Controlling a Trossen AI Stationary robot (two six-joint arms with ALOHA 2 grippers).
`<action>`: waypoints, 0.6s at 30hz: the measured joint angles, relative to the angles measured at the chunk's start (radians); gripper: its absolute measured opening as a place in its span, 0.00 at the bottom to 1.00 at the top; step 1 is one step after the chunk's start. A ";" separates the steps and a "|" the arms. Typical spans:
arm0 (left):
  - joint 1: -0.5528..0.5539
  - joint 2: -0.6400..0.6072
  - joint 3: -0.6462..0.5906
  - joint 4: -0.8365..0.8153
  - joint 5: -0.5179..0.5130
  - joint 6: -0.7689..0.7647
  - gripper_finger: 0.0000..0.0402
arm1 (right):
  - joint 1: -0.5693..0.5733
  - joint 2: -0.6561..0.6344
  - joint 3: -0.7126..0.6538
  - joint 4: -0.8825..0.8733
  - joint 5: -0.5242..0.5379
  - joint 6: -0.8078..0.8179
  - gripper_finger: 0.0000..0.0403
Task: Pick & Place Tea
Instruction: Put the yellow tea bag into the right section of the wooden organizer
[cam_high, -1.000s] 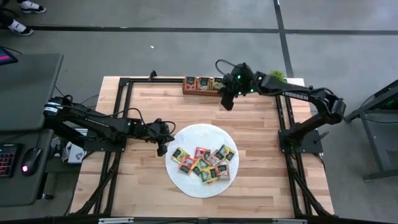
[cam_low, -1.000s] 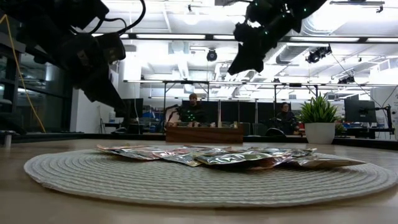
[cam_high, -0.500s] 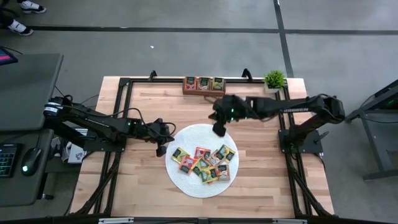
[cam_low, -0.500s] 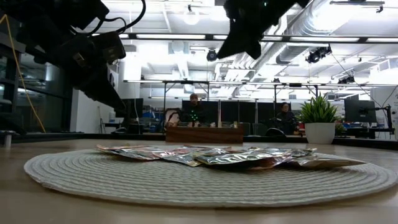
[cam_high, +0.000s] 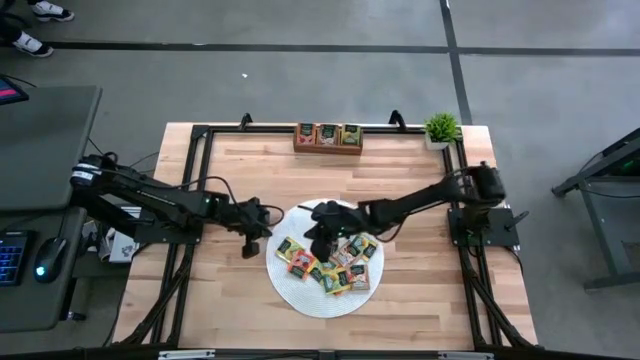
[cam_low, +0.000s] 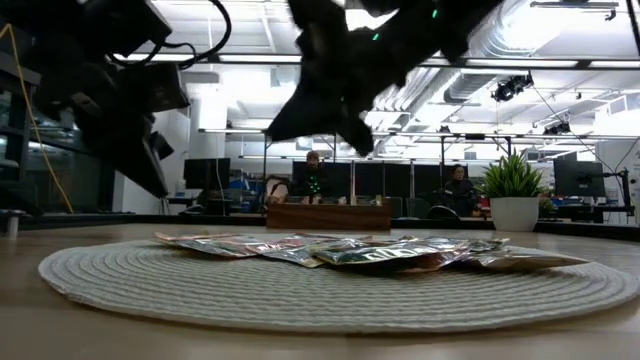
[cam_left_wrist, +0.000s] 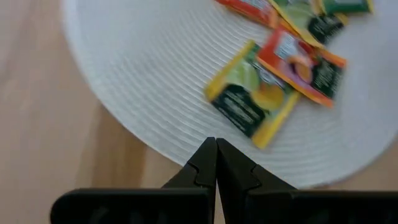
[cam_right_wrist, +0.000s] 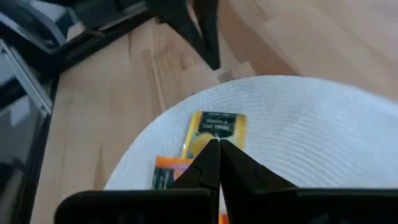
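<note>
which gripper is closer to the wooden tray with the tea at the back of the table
Right. The right gripper hovers over the mat, nearer the wooden tray; the left gripper sits off the mat's edge, farther away.

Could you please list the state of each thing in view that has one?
Left pincer: shut, empty, at the mat's edge.
Right pincer: shut, empty, above the tea packets.
Tea packets: piled loosely on the woven mat.
Wooden tray: packets in all three compartments.
Potted plant: upright.

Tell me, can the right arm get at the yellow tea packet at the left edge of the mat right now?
Probably yes. The right gripper hangs above the mat, close to the yellow tea packet, nothing between them. Its fingers are shut, though, so they must open first.
</note>
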 joint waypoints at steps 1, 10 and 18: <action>-0.012 0.000 0.000 -0.004 0.004 0.000 0.00 | 0.004 0.019 0.000 0.017 0.000 0.014 0.00; -0.126 0.000 0.000 -0.014 -0.058 -0.021 0.00 | 0.053 0.180 0.160 -0.059 -0.023 -0.001 0.00; -0.155 0.022 0.000 -0.013 -0.088 -0.053 0.00 | 0.058 0.304 0.332 -0.198 0.001 -0.032 0.00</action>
